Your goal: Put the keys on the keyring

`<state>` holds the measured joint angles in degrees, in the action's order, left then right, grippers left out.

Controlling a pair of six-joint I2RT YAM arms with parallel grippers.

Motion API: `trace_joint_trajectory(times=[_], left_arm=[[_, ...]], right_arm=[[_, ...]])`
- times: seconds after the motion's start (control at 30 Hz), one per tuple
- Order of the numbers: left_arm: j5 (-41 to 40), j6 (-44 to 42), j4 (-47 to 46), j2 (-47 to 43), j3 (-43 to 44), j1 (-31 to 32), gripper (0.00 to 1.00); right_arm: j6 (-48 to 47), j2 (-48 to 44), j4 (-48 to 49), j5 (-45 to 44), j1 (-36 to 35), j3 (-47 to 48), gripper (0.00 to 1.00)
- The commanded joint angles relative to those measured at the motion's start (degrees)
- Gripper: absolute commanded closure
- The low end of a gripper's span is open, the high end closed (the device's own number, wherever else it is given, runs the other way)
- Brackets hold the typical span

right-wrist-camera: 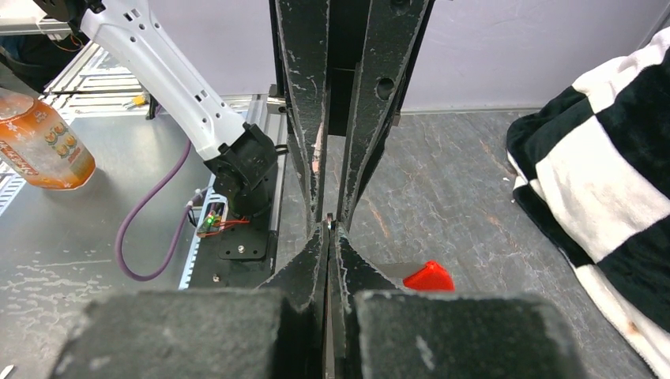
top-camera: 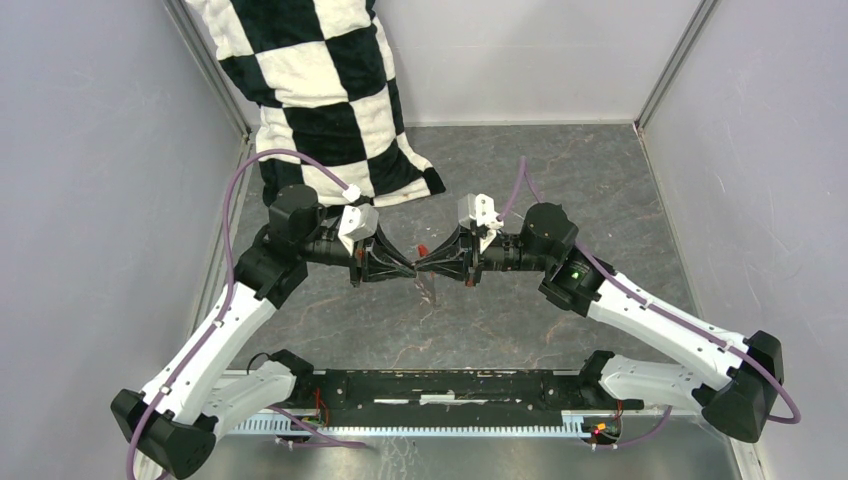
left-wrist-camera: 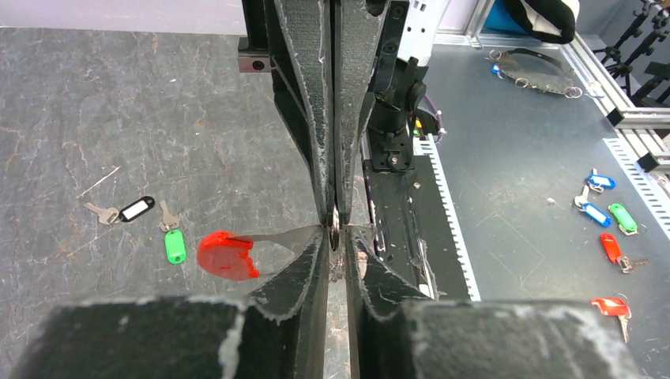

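The keyring (left-wrist-camera: 335,223) hangs above the table, pinched edge-on between both grippers, which meet tip to tip. My left gripper (left-wrist-camera: 336,241) holds the ring with its jaws a narrow slit apart. My right gripper (right-wrist-camera: 328,229) is shut on the same ring from the other side. The keyring's red plastic piece (left-wrist-camera: 227,255) sticks out sideways on a grey strip, also the red piece (right-wrist-camera: 429,278). In the top view the left gripper (top-camera: 410,268) and right gripper (top-camera: 424,266) touch mid-table. Two keys lie on the table: a black-tagged key (left-wrist-camera: 136,209) and a green-tagged key (left-wrist-camera: 174,245).
A black-and-white checkered cloth (top-camera: 320,90) lies at the back left of the table. On the metal bench beyond the arm bases lie several spare coloured key tags (left-wrist-camera: 616,217) and loose rings (left-wrist-camera: 537,71). An orange bottle (right-wrist-camera: 35,134) stands off the table.
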<state>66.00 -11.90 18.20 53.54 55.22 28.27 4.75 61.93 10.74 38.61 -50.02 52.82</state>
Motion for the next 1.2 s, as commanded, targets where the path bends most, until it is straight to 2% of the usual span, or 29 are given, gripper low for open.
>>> trace_joint_trajectory(times=[0.0, 0.03, 0.1, 0.13, 0.33, 0.37, 0.4, 0.5, 0.53, 0.57, 0.6, 0.67, 0.83, 1.0, 1.17], left_arm=[[-0.22, 3.43, -3.25, -1.24, -0.44, 0.34, 0.80], [-0.17, 3.37, -3.19, -1.32, -0.46, 0.30, 0.82], [-0.23, 2.95, -3.24, -1.54, -0.62, 0.29, 0.95], [-0.35, 2.74, -3.25, -1.65, -0.72, 0.29, 0.97], [-0.97, -0.15, -0.94, -2.37, -1.34, 0.29, 0.98], [-0.98, -0.25, -0.89, -2.38, -1.46, 0.29, 0.98], [-0.96, -0.32, -0.82, -2.39, -1.51, 0.30, 0.98], [-0.79, -1.07, -0.93, -2.44, -1.57, 0.29, 0.98], [-0.61, -1.37, -1.16, -2.58, -1.79, 0.29, 0.98], [-0.22, -1.71, -1.50, -2.73, -2.10, 0.27, 0.98], [0.43, -2.26, -1.84, -2.99, -2.45, 0.29, 0.98], [1.53, -3.00, -1.98, -3.26, -3.10, 0.29, 0.98], [0.63, -4.59, -1.40, -3.29, -4.44, 0.29, 0.98], [-0.97, -9.09, 2.93, -1.16, -4.23, 0.21, 0.98], [-1.93, -13.57, 6.20, 0.53, -3.18, 0.20, 0.98]], right_arm=[[1.14, -0.90, 4.33, 0.37, 0.06, -0.17, 0.99], [1.21, -0.78, 4.44, 0.49, -0.01, -0.17, 0.99], [1.31, -0.90, 4.60, 0.43, 0.00, -0.17, 0.99], [1.31, -0.91, 4.64, 0.50, 0.05, -0.26, 0.99], [1.50, -1.56, 4.60, -0.13, 0.01, -0.08, 0.99], [1.42, -1.70, 4.57, -0.27, 0.01, 0.00, 0.97], [1.37, -1.86, 4.23, -0.29, 0.09, 0.16, 0.91], [1.31, -3.21, 3.24, -0.90, 1.00, 0.16, 0.62], [1.40, -4.15, 3.18, -2.09, 1.51, -0.19, 0.49], [1.34, -5.02, 2.85, -3.66, 2.20, -0.38, 0.41], [1.17, -5.89, 2.10, -5.35, 3.00, -0.52, 0.35], [0.76, -6.99, 0.22, -8.24, 4.49, -0.52, 0.30], [2.59, -7.31, -3.71, -18.61, 9.77, -3.03, 0.26], [5.02, -0.66, -13.77, -43.67, 14.43, -4.57, 0.26], [6.80, 5.32, -7.98, -45.09, 20.36, -12.20, 0.25]])
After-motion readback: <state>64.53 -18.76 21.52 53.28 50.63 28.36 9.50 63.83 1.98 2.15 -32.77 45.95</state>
